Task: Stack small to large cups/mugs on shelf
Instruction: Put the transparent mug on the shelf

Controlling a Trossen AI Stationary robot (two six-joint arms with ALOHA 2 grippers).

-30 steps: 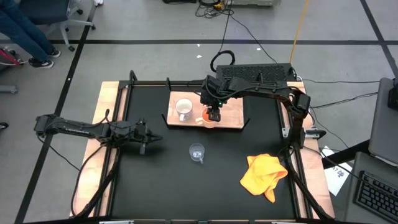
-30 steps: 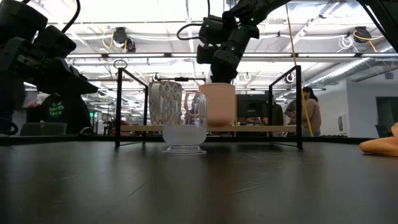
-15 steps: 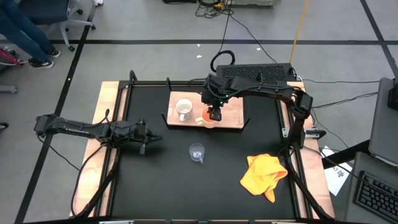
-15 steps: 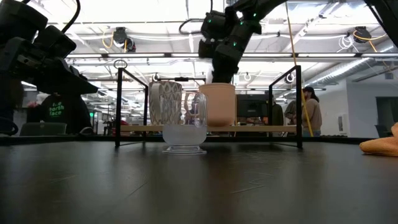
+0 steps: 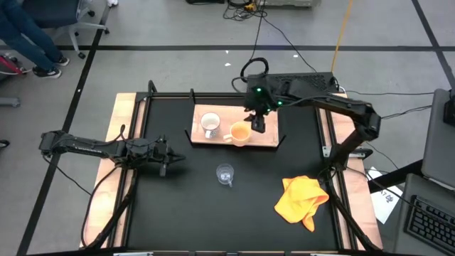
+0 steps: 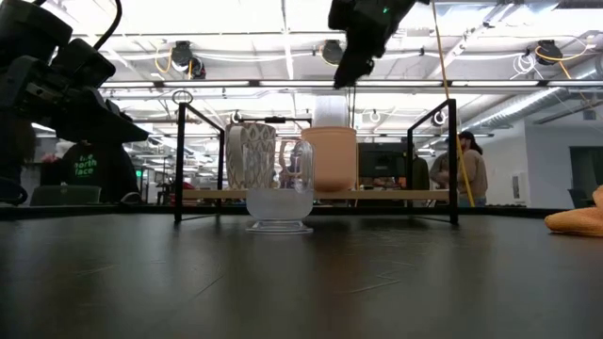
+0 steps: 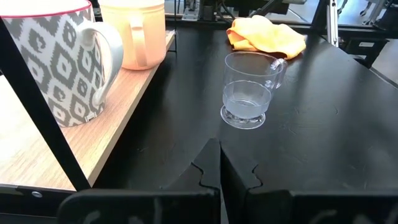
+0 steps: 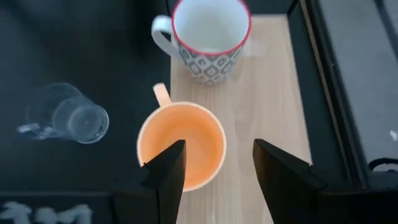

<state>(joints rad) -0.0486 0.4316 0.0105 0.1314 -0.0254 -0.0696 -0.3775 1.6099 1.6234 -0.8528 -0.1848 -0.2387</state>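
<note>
White mug (image 5: pixel 210 124) & orange mug (image 5: pixel 240 133) upright on shelf (image 5: pixel 266 139); glass cup (image 5: pixel 225 173) on tabletop.

The right gripper (image 5: pixel 259 122) has let go of the orange mug (image 5: pixel 239 133) and risen, jaws apart, the mug now below it.

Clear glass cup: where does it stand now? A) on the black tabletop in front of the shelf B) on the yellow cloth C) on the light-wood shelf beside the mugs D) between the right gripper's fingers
A: the clear glass cup stands alone on the black tabletop, off the light-wood shelf.
</note>
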